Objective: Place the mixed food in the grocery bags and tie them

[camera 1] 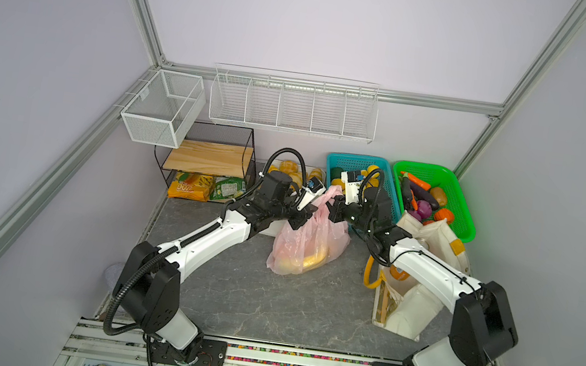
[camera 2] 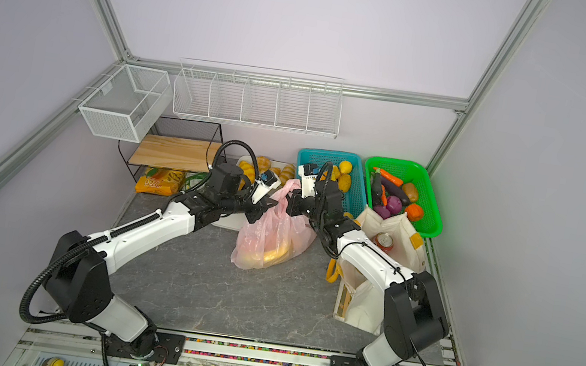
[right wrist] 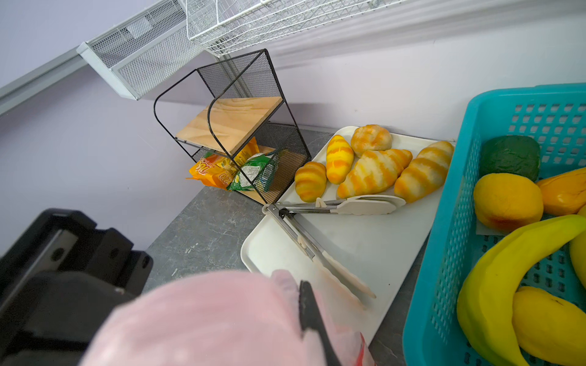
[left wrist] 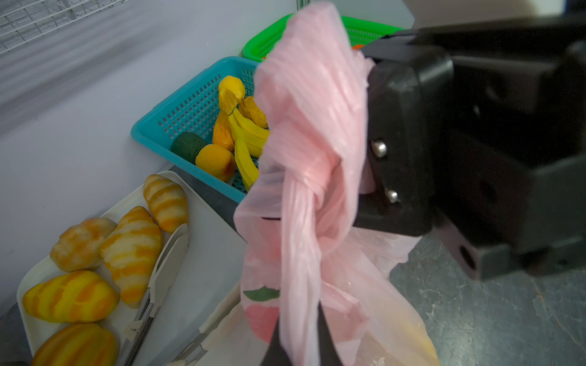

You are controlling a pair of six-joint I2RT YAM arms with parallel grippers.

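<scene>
The pink grocery bag (camera 1: 307,245) (camera 2: 271,239) stands mid-table with yellow fruit (camera 1: 315,260) showing through it. Its two handles cross in a loose knot (left wrist: 312,177) above the bag. My left gripper (camera 1: 299,222) (left wrist: 299,332) is shut on one handle strand that runs between its fingers. Facing it across the knot, my right gripper (camera 1: 333,207) (right wrist: 298,317) is shut on the other handle; only one finger (right wrist: 309,310) shows past the plastic. The cream canvas tote (camera 1: 417,313) (camera 2: 363,304) stands at the right under my right arm, a red cola can (camera 2: 384,241) inside.
Behind the bag sits a blue basket (camera 1: 361,162) holding bananas (left wrist: 247,142) and an orange (left wrist: 215,161). A green basket (camera 1: 438,174) of vegetables is beside it. A white tray (right wrist: 364,247) carries croissants and tongs (right wrist: 348,206). A black wire shelf (camera 1: 209,155) stands at the back left.
</scene>
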